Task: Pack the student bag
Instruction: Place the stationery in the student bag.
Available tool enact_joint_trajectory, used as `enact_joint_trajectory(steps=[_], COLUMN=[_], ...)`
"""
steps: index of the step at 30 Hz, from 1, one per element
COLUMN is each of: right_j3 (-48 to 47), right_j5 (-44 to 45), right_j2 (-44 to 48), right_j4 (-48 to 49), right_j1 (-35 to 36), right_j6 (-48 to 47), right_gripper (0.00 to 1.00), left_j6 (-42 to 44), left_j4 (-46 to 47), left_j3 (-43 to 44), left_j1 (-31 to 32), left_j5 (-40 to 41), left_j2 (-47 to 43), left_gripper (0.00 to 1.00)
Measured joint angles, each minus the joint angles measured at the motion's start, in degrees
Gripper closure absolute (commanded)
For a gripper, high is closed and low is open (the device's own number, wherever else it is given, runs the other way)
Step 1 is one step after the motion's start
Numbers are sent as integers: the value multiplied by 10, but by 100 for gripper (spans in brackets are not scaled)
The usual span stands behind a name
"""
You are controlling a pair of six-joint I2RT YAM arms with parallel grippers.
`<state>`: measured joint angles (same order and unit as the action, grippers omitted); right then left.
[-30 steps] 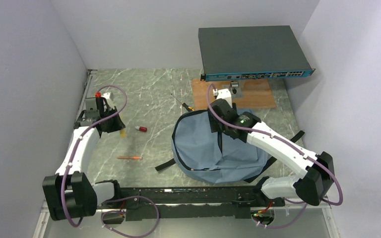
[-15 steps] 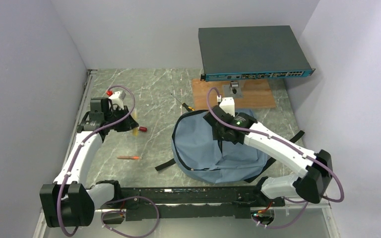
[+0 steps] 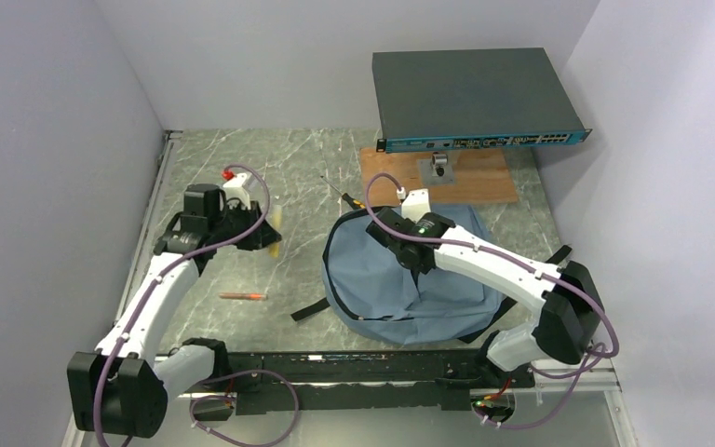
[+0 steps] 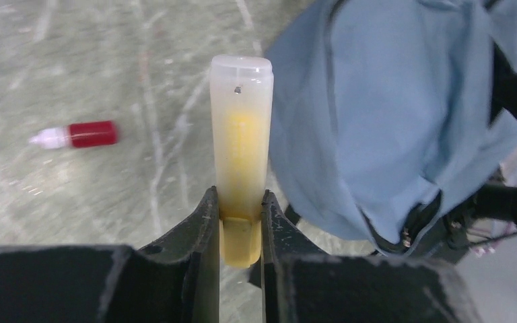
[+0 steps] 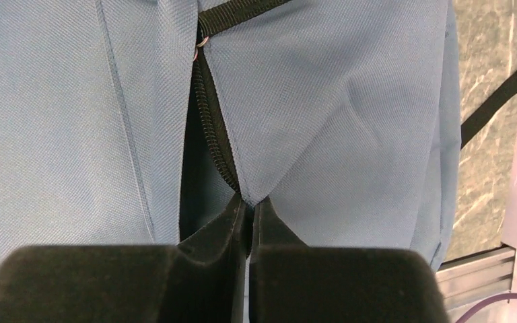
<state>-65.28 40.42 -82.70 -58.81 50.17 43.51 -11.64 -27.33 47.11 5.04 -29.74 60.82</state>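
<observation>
Blue-grey fabric takes up the centre-right of the grey-green marble table (image 3: 242, 168). There the soft, dusty blue-grey backpack (image 3: 377, 279) with black straps lies slumped just beyond the arms' bases, its zipper mouth parted into a dark slit. The right gripper (image 5: 249, 210) presses down on top of it. Its two black fingers are drawn almost together, pinching the fabric edge at the point where the black zipper teeth (image 5: 210, 134) converge.

To the left of the bag and apart from it, the left gripper (image 4: 240, 202) is clamped on a translucent plastic tube with a yellow core (image 4: 241, 134). It grips the tube by its yellow lower end, and the capped tip juts out past the fingers above the marble.

In the left wrist view, a small red bottle with a white tip (image 4: 74, 134) lies on its side on the stone to the left of the tube. A thin orange-red pen (image 3: 243, 296) rests on the table between the left arm and the backpack. A slim tool with a yellow-and-black handle (image 3: 349, 197) lies at the bag's far edge.

At the back, a flat dark-grey network switch (image 3: 475, 93) sits raised on a stand above a brown wooden board (image 3: 484, 179).
</observation>
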Motion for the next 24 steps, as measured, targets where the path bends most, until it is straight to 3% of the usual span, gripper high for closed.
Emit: enact_joint_trajectory(steps=[4, 8, 14, 19, 24], right_j3=[4, 11, 34, 59, 68], right_j5=[-13, -35, -74, -97, -116], right_j2=[26, 71, 131, 174, 191], right_j4=[10, 23, 69, 98, 114], right_j1=[6, 6, 6, 5, 5], right_j6=[-33, -61, -102, -123, -145], right_gripper=[100, 100, 100, 100, 100], left_j6=[-45, -142, -272, -329, -388], left_j4=[57, 177, 331, 362, 383], left_j3=[-22, -54, -2, 100, 128], left_j1=[69, 180, 340, 393, 400], left_j5=[-28, -68, -125, -177, -214], left_j2=[-15, 1, 154, 309, 374], left_gripper=[100, 100, 100, 100, 100])
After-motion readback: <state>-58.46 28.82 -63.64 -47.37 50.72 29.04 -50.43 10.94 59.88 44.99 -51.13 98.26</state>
